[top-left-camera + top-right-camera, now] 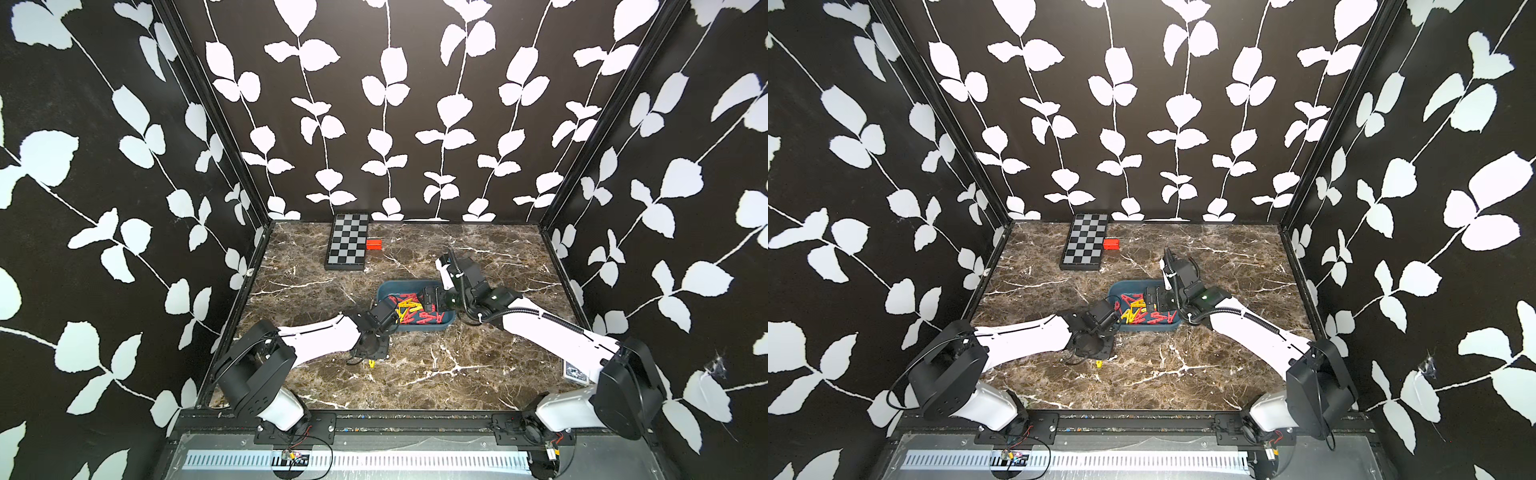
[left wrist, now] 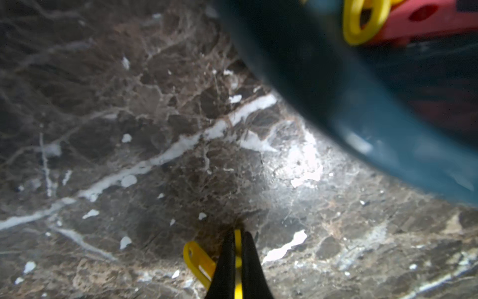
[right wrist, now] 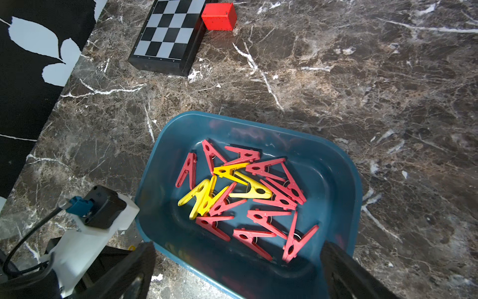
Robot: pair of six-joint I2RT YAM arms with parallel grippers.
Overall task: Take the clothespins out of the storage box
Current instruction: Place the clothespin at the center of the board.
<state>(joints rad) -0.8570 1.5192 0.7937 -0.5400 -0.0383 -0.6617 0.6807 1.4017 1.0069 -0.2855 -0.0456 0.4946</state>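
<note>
Right wrist view: we see most clothespins point(image 3: 240, 196) left in the storage box point(image 3: 336, 160), one yellow clothespin point(image 2: 198, 261) pinched outside by the left gripper point(image 2: 238, 233), right gripper point(image 3: 236, 247) spread.

No wording is legible anywhere; tiny marks edging the checkered board point(image 3: 168, 28) are too small to read.
</note>
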